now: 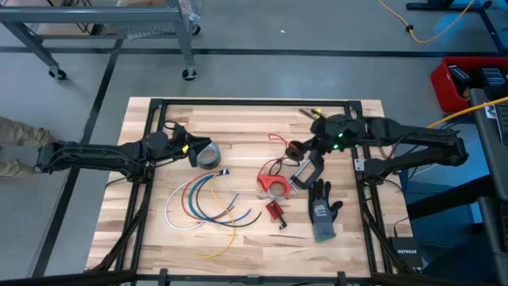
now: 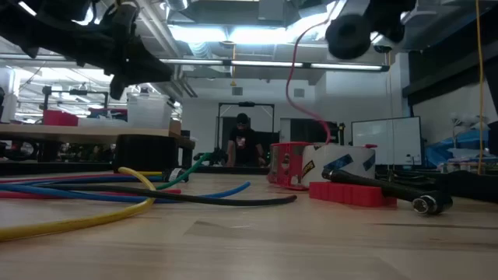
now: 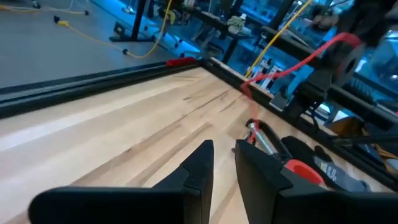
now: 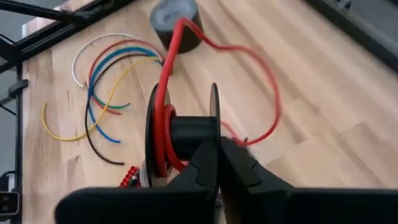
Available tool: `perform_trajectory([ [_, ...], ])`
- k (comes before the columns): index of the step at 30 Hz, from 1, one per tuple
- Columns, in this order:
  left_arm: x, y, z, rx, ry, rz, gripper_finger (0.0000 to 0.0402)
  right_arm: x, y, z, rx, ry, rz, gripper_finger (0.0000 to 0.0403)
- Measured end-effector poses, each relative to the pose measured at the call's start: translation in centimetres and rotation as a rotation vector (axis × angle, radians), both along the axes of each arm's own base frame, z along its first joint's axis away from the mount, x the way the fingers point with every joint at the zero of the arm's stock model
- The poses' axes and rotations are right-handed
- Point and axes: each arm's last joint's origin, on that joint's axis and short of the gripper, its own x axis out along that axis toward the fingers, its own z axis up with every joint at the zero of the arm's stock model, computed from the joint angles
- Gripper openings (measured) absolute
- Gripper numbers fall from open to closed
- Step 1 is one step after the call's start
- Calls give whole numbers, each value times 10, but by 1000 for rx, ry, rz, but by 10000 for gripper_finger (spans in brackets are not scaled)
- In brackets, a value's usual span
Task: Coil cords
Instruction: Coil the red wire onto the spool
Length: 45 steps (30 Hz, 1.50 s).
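My right gripper is held above the table's middle right and is shut on a black spool partly wound with the red cord. The cord leaves the spool and falls in a loose loop onto the table. More cords in white, red, blue, black, green and yellow lie in curves on the wood at the near left. My left gripper hovers at the far left beside a grey tape roll, its fingers a narrow gap apart with nothing between them. My right gripper pinches the rim of one spool flange between its two fingers, which slant down from the table's right side. The spool is lifted clear of the table. The red cord hangs slack below it down to the tabletop.
A red tape dispenser, a clamp, a small red block and a grey-and-black glove lie at the near right. Black frame rails border the tabletop. A person shows in the room behind.
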Motion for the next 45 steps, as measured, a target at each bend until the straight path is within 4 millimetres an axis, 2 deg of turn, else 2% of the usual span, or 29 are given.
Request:
perform_trajectory([
  [3,8,-1,1,17,-35,-15,58,9,1,-26,42,-38,38,3],
  [7,17,-3,4,62,-87,-39,58,22,2,-48,77,-225,119,3],
  [14,28,-7,-1,35,-112,-70,58,32,2,-67,7,-470,181,3],
  [22,40,-9,-17,-126,-84,-134,59,50,0,-65,-148,-646,236,3],
  [28,54,-11,-15,-120,-129,-160,59,56,-1,-66,-252,-678,272,3],
  [31,64,-10,-4,-23,-170,-174,59,56,-1,-64,-311,-695,291,3],
  [37,84,-9,13,319,-127,-194,59,56,-1,-53,-460,-790,296,3],
  [45,112,-7,14,450,-49,-207,59,54,-11,-43,-533,-873,235,3],
])
